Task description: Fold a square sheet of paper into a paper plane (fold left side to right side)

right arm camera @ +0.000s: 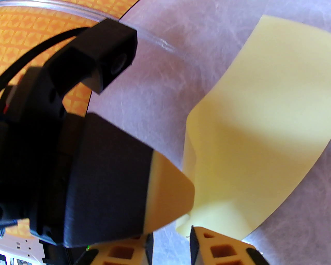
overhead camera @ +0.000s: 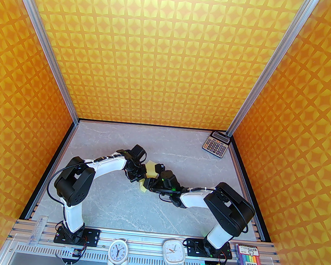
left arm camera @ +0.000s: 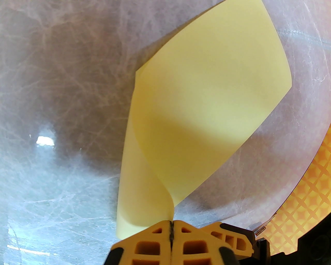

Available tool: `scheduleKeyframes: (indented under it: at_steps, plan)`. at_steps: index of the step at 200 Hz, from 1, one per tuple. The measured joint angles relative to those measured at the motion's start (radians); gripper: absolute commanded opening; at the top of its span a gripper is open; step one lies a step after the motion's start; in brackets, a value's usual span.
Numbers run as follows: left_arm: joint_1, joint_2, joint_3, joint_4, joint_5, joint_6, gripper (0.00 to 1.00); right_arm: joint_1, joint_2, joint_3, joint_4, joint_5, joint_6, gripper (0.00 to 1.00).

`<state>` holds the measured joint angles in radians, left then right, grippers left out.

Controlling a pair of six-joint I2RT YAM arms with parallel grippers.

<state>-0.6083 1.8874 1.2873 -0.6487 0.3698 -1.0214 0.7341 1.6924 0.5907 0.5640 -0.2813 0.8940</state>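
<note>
The square sheet of paper [overhead camera: 151,168] is located near the middle of the surface [overhead camera: 111,208], between the two tools. It is curled rather than flat and partly raised. The left tool [left arm camera: 171,223] has its fingers pressed together, pinching the sheet at one edge. From that pinch the sheet rolls over on itself. Its long axis runs away from the fingertips, up and to the right in the left wrist view, with the free end pointing toward the far side of the surface. The right tool [right arm camera: 170,242] has its fingers spread, with a clear gap between them. The sheet's near lower corner sits just above that gap, unclamped.
</note>
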Motion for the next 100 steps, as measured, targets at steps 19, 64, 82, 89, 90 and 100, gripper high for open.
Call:
scheduleKeyframes:
  at_steps: [19, 64, 82, 89, 90, 100]
  plan:
    - [0.0, 0.005, 0.005, -0.001, 0.0, 0.0, 0.04, 0.005, 0.005, -0.001, -0.002, 0.023, 0.003, 0.27]
    - [0.0, 0.005, 0.005, -0.001, 0.001, -0.011, 0.06, 0.006, 0.045, 0.0, -0.014, 0.04, -0.003, 0.37]
    - [-0.001, 0.016, 0.014, -0.002, 0.001, -0.016, 0.07, 0.006, 0.062, 0.0, 0.002, 0.038, 0.0, 0.41]
    - [-0.001, 0.023, 0.021, 0.0, 0.001, -0.018, 0.07, 0.006, 0.062, 0.0, 0.006, 0.036, 0.0, 0.41]
    - [-0.001, 0.024, 0.021, 0.0, 0.001, -0.019, 0.07, 0.006, 0.062, 0.0, 0.006, 0.035, 0.0, 0.41]
    - [-0.001, 0.033, 0.03, 0.0, 0.002, -0.019, 0.07, 0.006, 0.062, 0.0, 0.01, 0.035, 0.001, 0.41]
